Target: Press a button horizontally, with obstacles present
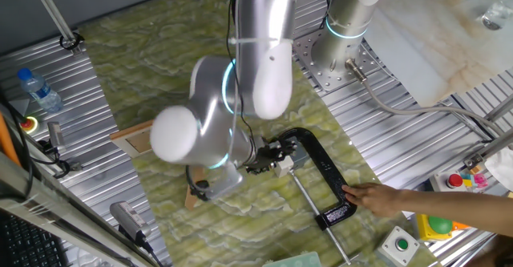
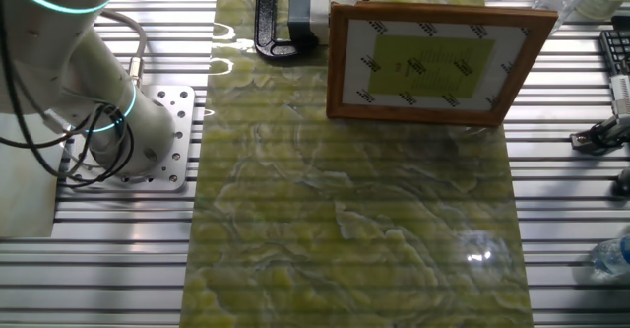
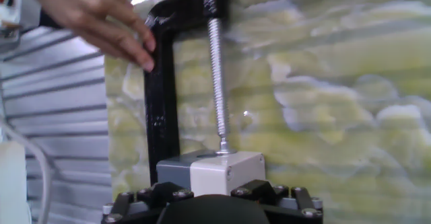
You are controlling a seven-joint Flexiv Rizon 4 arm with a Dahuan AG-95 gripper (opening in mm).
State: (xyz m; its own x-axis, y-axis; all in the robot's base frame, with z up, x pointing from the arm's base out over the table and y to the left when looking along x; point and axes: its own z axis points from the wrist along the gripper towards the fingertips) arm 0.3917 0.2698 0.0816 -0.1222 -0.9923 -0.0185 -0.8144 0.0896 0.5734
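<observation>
**Hand closes in on the clamped button box**

Right under the hand camera sits the button [image 3: 215, 173], its white-and-grey box just beyond the dark housing of the gripper [image 3: 212, 207], and we are very close to contact by the look of it. Whether the fingers are apart or together, I cannot tell; no view shows their tips.

Look at how that box is pinned: a black C-clamp [image 3: 161, 96] lies flat on the green marbled worktop [image 3: 337, 103], its threaded screw [image 3: 217, 69] bearing straight onto the far face of the box. From one fixed view the arm's big silver joints cover most of the action, with the box peeking out just beside the clamp's bend.

Over in the other fixed view, the obstacle is plain: a light-wood frame panel [image 2: 433, 62] standing upright on the worktop, with the box and clamp just behind its upper left corner. The arm is on the button side of it.

Now the worry (and it is a real one): a person's hand [image 3: 94, 15] rests at the clamp's far end, near the line of any push. If the press runs off-centre, the box could twist under the screw and slip. And a wide swing on retreat could clip that frame and topple it.
</observation>
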